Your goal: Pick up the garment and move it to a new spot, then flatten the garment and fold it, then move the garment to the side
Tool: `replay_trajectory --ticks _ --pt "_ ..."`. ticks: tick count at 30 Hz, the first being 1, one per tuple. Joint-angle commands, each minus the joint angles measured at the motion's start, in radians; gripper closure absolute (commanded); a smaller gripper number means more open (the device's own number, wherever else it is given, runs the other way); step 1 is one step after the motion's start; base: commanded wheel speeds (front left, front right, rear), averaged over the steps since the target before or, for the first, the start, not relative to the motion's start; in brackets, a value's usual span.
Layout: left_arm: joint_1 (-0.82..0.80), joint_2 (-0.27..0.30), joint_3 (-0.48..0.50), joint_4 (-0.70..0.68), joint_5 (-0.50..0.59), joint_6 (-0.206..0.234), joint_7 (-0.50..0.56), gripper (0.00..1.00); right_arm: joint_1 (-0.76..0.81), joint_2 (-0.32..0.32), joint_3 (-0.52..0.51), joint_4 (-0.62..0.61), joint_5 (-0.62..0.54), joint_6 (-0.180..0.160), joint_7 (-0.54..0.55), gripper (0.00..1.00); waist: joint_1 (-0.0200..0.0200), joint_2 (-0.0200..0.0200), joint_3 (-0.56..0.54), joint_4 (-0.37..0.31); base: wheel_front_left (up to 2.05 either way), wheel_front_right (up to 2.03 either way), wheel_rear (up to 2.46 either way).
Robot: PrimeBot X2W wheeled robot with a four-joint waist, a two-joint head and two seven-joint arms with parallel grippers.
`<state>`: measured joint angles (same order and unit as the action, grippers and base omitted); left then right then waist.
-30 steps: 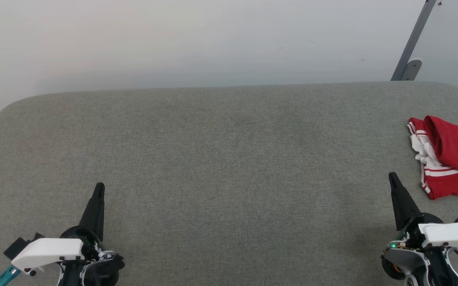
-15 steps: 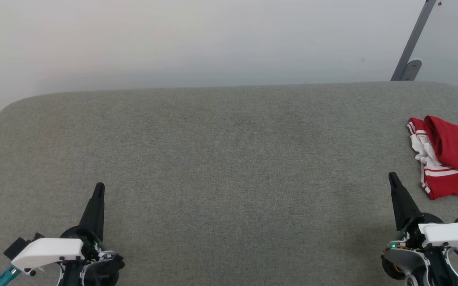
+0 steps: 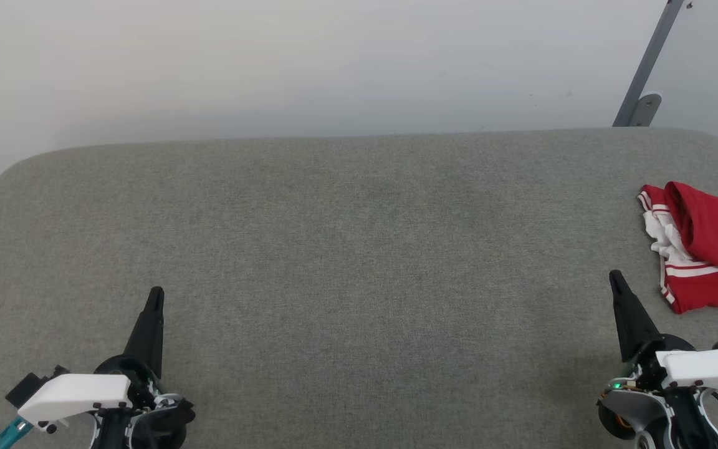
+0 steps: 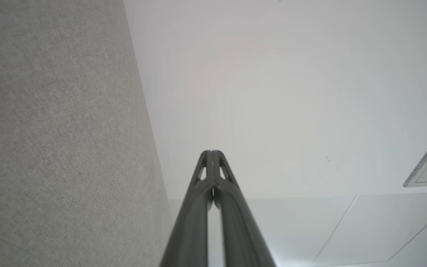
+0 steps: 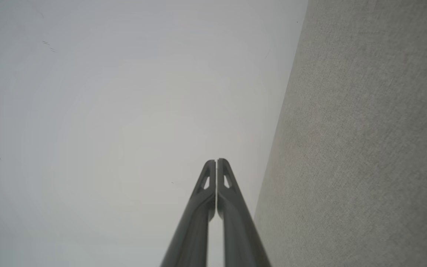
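Down at the near edge, the left end effector point(image 3: 156, 294) hovers low over the grey fabric-covered surface point(image 3: 359, 249). Its two dark fingers are pressed together into one point, clenched on nothing. Across on the other side, the right end effector point(image 3: 615, 276) is the same story, fingers closed tip to tip and empty, aimed away from the robot. The left and right wrist views each show the two fingers meeting with only a hairline seam between them.

Just beyond the right end effector and off to its right lies the garment point(image 3: 708, 249). It is a crumpled red heap with white cloth and red-and-white striped trim showing, near the surface's right edge and cut off by the head view's border. It is close to those fingers but not touching them.

Past the rounded far edge stands a pale wall point(image 3: 334, 62), with a grey metal strut point(image 3: 647, 65) slanting up at the far right.
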<state>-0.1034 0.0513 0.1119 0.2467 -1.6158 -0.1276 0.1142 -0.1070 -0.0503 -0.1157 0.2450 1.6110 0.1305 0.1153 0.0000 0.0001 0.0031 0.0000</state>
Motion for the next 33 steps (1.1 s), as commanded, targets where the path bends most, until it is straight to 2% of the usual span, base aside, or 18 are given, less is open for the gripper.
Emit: replay_trajectory --ticks 1,33 --pt "-0.013 -0.001 0.003 0.0 0.005 -0.006 0.002 1.0 -0.004 0.001 -0.001 0.0 0.002 0.0 0.002 1.0 0.0 -0.0001 0.0 0.0 0.0 0.0 0.0" --pt "-0.013 -0.001 0.003 -0.001 0.005 -0.006 0.003 1.0 -0.004 0.001 -0.001 0.0 0.002 0.0 0.002 1.0 0.0 -0.0001 0.0 0.0 0.0 0.0 0.0"
